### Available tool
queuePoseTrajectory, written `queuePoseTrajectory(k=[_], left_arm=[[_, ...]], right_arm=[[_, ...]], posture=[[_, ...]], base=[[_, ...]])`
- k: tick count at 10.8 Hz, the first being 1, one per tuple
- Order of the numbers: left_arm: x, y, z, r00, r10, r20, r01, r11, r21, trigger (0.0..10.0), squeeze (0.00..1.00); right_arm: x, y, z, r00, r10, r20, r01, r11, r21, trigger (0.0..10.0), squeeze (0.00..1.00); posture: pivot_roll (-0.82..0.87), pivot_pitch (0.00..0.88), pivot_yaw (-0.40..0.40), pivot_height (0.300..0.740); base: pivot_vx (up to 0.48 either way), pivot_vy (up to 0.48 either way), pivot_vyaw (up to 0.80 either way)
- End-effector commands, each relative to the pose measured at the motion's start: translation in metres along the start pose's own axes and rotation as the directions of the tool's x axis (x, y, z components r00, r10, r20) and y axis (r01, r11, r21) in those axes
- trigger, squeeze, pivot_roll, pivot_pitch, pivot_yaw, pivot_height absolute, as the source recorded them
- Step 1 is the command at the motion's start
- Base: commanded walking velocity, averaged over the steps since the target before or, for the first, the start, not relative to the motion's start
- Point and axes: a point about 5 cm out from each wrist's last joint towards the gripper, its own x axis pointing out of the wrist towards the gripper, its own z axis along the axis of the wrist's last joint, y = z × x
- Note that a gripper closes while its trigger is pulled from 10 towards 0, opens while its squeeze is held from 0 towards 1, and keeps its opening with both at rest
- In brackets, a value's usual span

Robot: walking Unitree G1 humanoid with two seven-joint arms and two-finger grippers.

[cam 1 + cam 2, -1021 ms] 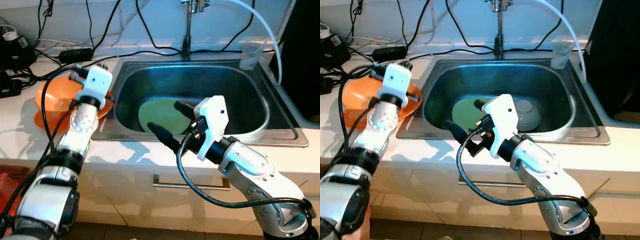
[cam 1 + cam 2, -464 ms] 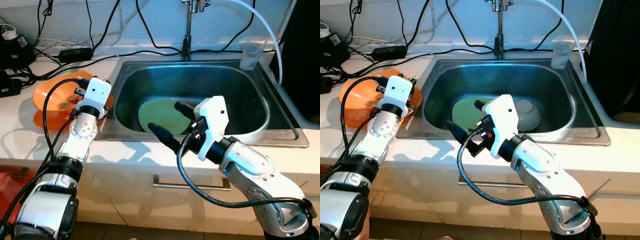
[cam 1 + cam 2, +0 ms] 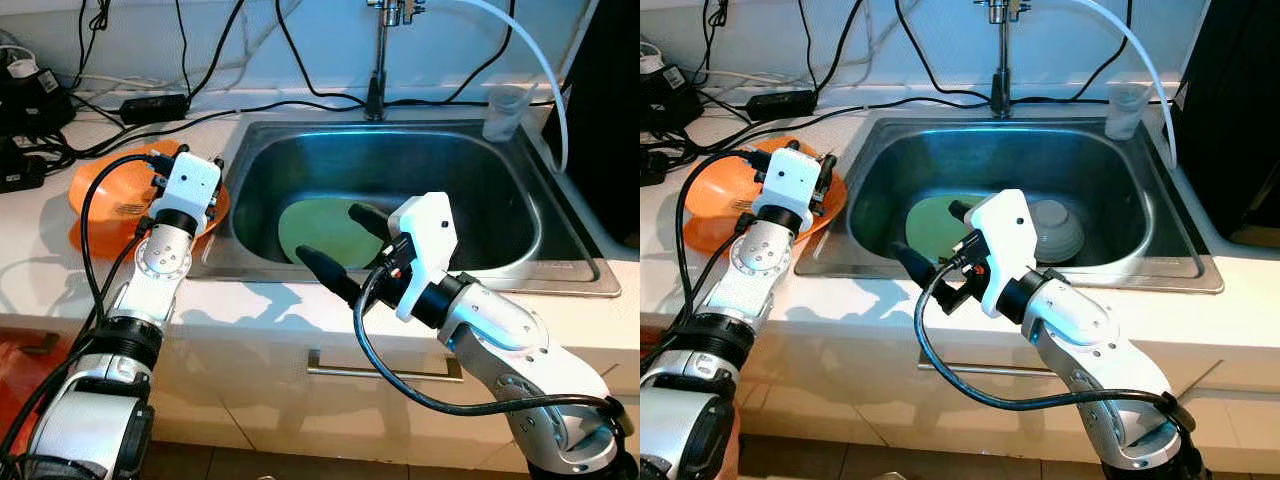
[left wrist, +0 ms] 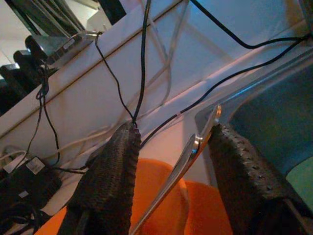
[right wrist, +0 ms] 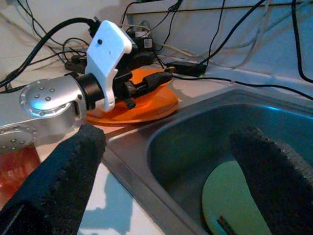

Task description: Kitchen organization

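My left gripper (image 4: 173,129) hovers open over an orange bowl (image 3: 115,195) on the counter left of the sink. A thin metal utensil (image 4: 193,149) rises between its fingers and leans on one of them. From the right wrist view I see the same gripper (image 5: 149,82) just above the orange dish. My right gripper (image 3: 338,240) is open at the sink's front edge, over a green plate (image 3: 320,225) lying in the basin, and holds nothing. A grey bowl (image 3: 1055,228) sits upside down beside the plate.
The steel sink (image 3: 570,270) has a faucet (image 3: 378,60) at the back and a clear cup (image 3: 503,108) on its far right corner. Black cables and power adapters (image 3: 150,103) clutter the counter behind the orange bowl. A drawer handle (image 3: 340,370) runs below the counter edge.
My left gripper has come down and a little toward me over the orange bowl, then held about still. The right arm has not moved.
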Motion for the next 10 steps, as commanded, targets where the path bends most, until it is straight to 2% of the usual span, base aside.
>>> queuePoseTrajectory(k=[1, 2, 3, 6, 10], left_arm=[[-0.0027, 0.0049, -0.0062, 0.999, -0.014, -0.032, 0.014, 1.0, 0.027, 10.0, 0.0], [-0.0039, 0.0043, -0.0113, 0.998, -0.023, -0.059, 0.024, 0.999, 0.023, 7.6, 0.0], [-0.0047, 0.0037, -0.0145, 0.996, -0.036, -0.078, 0.038, 0.999, 0.019, 0.0, 0.0], [-0.0053, 0.0068, -0.0159, 0.995, -0.028, -0.092, 0.029, 0.999, 0.014, 0.0, 0.0], [-0.0049, 0.0092, -0.0115, 0.998, -0.015, -0.064, 0.016, 1.0, 0.026, 0.0, 0.0]], right_arm=[[0.0014, 0.0004, 0.0015, 1.0, 0.014, 0.005, -0.014, 1.0, -0.014, 10.0, 0.0], [0.0015, 0.0006, 0.0013, 1.0, 0.016, 0.001, -0.016, 1.0, -0.019, 10.0, 0.0], [0.0017, 0.0007, 0.0014, 1.0, 0.017, 0.0, -0.017, 1.0, -0.022, 10.0, 0.0], [0.0011, 0.0017, 0.0011, 1.0, 0.016, -0.002, -0.016, 1.0, -0.024, 10.0, 0.0], [0.0023, 0.0005, 0.0011, 1.0, 0.017, 0.0, -0.017, 1.0, -0.026, 10.0, 0.0]], posture=[[-0.1, 0.0, 0.08, 0.74], [-0.1, 0.0, 0.08, 0.74], [-0.1, 0.0, 0.08, 0.74], [-0.11, 0.0, 0.082, 0.74], [-0.1, 0.0, 0.082, 0.74]], base=[[0.0, 0.0, 0.0], [0.0, 0.0, 0.0], [0.0, 0.0, 0.0], [0.0, 0.0, 0.0], [0.0, 0.0, 0.0]])
